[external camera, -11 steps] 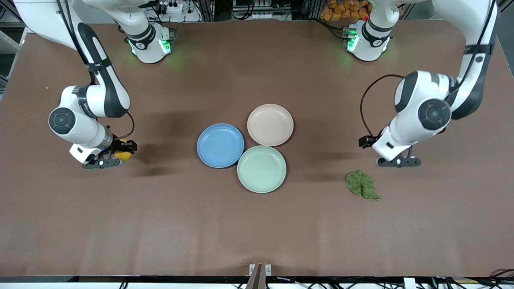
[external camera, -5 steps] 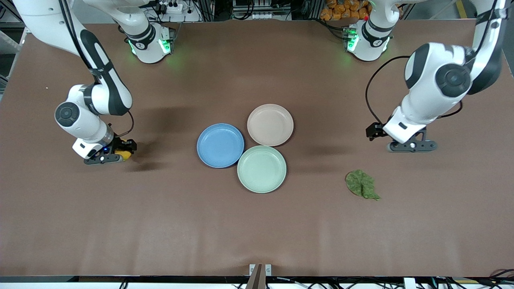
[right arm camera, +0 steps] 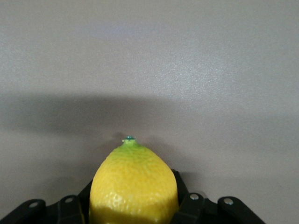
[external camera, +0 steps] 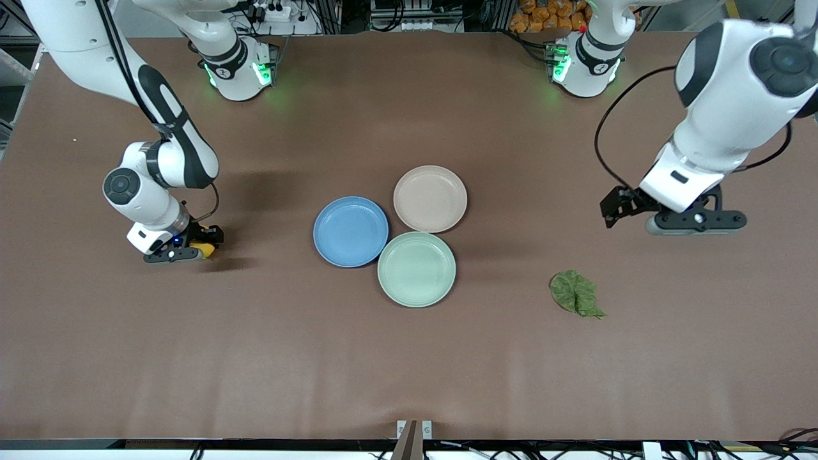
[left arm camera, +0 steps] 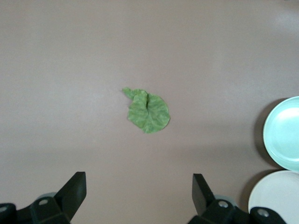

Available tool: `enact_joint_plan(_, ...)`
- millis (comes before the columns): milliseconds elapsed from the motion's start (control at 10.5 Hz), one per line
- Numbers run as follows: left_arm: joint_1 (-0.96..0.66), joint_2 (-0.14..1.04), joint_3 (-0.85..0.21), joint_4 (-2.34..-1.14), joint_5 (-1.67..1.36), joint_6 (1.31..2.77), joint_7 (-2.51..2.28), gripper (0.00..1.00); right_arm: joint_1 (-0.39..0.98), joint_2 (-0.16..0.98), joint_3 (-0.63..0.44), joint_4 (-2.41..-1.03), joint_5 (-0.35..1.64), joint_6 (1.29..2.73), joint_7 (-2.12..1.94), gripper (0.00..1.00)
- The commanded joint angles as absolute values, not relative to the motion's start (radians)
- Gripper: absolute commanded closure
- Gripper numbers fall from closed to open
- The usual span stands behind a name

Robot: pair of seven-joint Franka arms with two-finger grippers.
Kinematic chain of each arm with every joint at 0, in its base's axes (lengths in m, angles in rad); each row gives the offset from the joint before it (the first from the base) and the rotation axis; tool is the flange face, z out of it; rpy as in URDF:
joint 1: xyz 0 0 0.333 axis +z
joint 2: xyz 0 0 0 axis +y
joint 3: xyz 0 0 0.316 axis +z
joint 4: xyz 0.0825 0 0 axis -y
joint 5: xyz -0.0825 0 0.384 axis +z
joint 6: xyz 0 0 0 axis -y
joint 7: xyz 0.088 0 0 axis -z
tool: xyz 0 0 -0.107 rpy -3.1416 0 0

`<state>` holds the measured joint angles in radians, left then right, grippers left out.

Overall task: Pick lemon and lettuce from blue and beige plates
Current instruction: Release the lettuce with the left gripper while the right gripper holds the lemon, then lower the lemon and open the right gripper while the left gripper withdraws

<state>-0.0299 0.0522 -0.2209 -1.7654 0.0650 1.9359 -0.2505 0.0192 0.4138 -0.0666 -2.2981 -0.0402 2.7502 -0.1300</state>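
While clamping lemon [right arm camera: 134, 184], right fingers [right arm camera: 183, 192]; left fingers [left arm camera: 72, 192] wide apart.

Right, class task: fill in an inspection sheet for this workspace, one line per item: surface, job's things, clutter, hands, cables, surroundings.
Surface: brown table, bare around the plates.
Job's things: lemon held; lettuce on the table toward the left arm's end; blue plate and beige plate empty.
Clutter: empty mint-green plate touching both.
Hands: right hand shut on the lemon, low by the table; left hand open, up over the table.
Cables: black cable looping along the left arm.
Surroundings: nothing seen clearly.
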Motion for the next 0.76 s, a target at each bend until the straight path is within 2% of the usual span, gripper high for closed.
enact_joint_plan(0, -0.040, -0.004, -0.218, -1.714, 0.034, 1.800, -0.216, 0.00, -0.003, 0.419, -0.054, -2.306, -0.054, 2.769, -0.137, 0.06)
enact_joint_plan(95, -0.040, -0.006, -0.218, -1.674, 0.014, 1.742, -0.216, 0.00, -0.003, 0.419, -0.054, -2.306, -0.054, 2.767, -0.132, 0.00)
enact_joint_plan(379, -0.041, -0.006, -0.218, -1.609, -0.017, 1.655, -0.218, 0.00, -0.003, 0.400, -0.052, -2.298, -0.051, 2.746, -0.130, 0.00)
enact_joint_plan(664, -0.052, -0.003, -0.218, -1.586, -0.015, 1.638, -0.222, 0.00, -0.002, 0.350, -0.049, -2.194, -0.038, 2.488, -0.130, 0.00)
